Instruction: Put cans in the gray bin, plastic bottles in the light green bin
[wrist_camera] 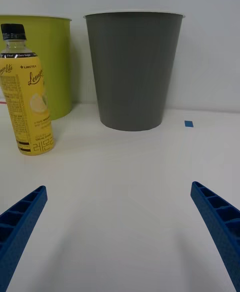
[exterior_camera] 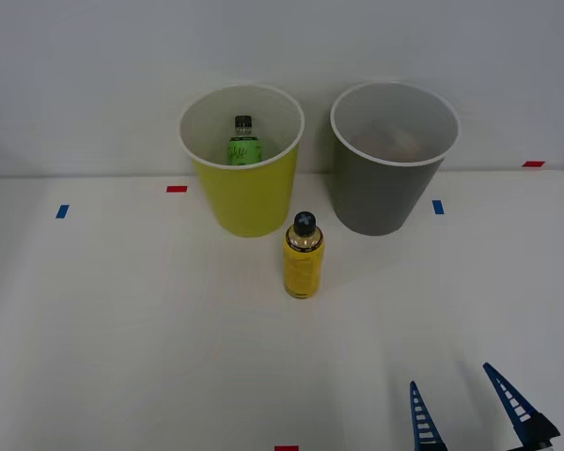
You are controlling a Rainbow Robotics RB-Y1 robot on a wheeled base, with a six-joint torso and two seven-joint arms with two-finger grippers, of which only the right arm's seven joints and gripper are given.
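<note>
Bottles first: you've got 1 yellow-label bottle (exterior_camera: 304, 256) w/ a dark cap standing upright on the white worktop (exterior_camera: 122, 329), near centre of the front view, just in front of the gap between the 2 bins. It touches neither bin. In the wrist view the same bottle (wrist_camera: 27, 92) shows a lemon graphic on its label, w/ the lime bin behind it.

Green-label bottle (exterior_camera: 244, 143) w/ dark cap sits inside the light green bin (exterior_camera: 249, 202), leaning toward the far wall. That bin is at approx 11 o'clock from the yellow bottle; the gray bin (exterior_camera: 385, 197) is at approx 1 o'clock. Both bins upright, side by side, close but apart, against the back wall. Gray bin's inside looks pale; can't tell if anything's in it.

Your right hand (exterior_camera: 465, 409) is at approx 5 o'clock from the yellow bottle, well apart from it, low over the worktop at the front edge. Its blue ribbed fingers (wrist_camera: 20, 222) are spread wide, nothing between them.

Small red & blue tape marks (exterior_camera: 437, 207) dot the worktop.
</note>
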